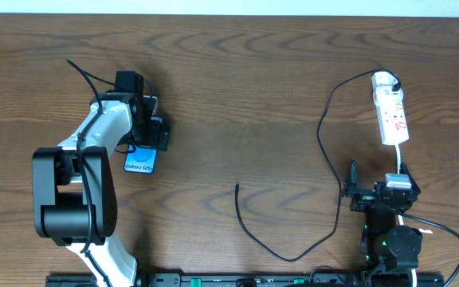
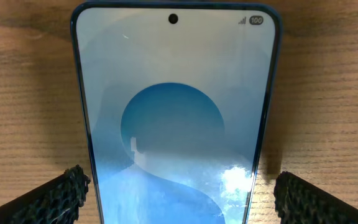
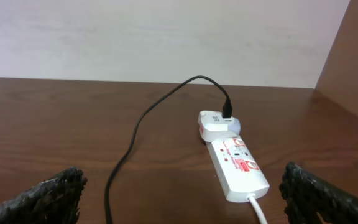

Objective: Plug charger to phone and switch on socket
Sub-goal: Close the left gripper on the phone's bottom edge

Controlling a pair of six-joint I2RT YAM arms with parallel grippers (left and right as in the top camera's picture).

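Note:
The phone (image 1: 140,164), blue-screened with a white "Galaxy S25" strip, lies flat at the left and is partly hidden under my left gripper (image 1: 154,132). In the left wrist view the phone (image 2: 176,93) fills the frame, and my left gripper (image 2: 179,202) is open with a finger on each side of it, not touching. The white socket strip (image 1: 391,112) lies at the far right, with a white adapter plugged into its far end. The black charger cable (image 1: 322,143) runs from there in a loop, and its free tip (image 1: 237,186) rests mid-table. My right gripper (image 1: 378,178) is open and empty, just short of the socket (image 3: 238,165).
The socket's white cord (image 3: 258,210) runs back toward my right gripper (image 3: 182,193). The charger cable (image 3: 138,124) crosses the wood to the left of the strip. A pale wall stands behind the table's far edge. The arm bases sit at the front edge.

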